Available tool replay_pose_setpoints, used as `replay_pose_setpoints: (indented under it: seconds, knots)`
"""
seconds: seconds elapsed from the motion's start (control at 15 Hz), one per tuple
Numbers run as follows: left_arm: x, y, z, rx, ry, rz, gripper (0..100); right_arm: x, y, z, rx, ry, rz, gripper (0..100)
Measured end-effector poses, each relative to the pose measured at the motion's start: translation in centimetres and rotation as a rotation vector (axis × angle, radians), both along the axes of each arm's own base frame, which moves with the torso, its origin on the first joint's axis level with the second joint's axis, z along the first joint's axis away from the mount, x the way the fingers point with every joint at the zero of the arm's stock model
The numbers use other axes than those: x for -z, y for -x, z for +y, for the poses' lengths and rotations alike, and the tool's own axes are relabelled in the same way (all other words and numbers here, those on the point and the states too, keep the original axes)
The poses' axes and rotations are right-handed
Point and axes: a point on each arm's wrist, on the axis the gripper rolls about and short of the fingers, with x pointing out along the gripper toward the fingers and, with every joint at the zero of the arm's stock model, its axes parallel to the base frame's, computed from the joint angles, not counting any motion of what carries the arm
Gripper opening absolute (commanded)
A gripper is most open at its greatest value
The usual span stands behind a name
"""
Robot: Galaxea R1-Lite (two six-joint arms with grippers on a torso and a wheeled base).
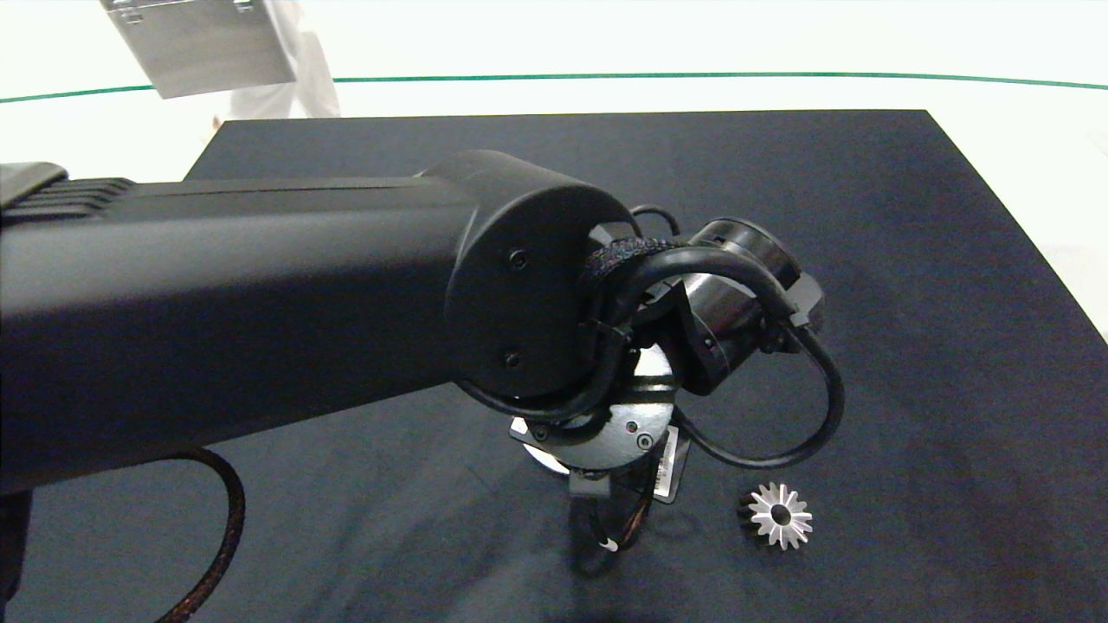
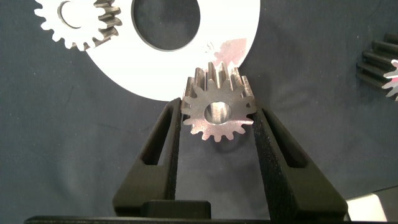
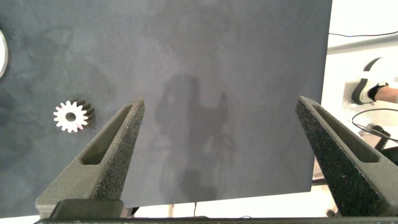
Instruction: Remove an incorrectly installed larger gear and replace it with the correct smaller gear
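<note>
Steel gear in grip: left gripper is clamped on the larger gear; fingers press its toothed rim from both sides; bore faces the wrist camera, so the gear's axis runs along the gripper's reach
White disc: white plate with a round hole lies just beyond the held gear; another gear sits at its far edge; held gear overlaps the plate's near rim in the left wrist view, height above it unclear
Key relation: mounting spot looks to lie straight ahead of the jaws; my read is a short move clear of it, then lower and release; seat itself not visible
Smaller gear: smaller gear lies flat on the dark cloth, off the plate, beside the left arm
Right gripper: fingers spread wide, empty, over bare cloth, well apart from the work; left arm is nearer
</note>
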Motion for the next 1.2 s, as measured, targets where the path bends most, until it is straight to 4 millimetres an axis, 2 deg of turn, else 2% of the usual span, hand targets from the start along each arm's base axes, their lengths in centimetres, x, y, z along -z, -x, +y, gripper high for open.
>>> replay_pose_setpoints:
  seconds: [0.53,1.2]
  knots:
    - [0.7,-0.6,0.3,-0.044,-0.060,-0.018,0,0.0,0.0,0.0,-0.001,-0.001,0.001,100]
    - [1.2,-0.6,0.0,-0.060,-0.055,-0.008,0,0.0,-0.1,0.0,-0.004,-0.002,0.003,100]
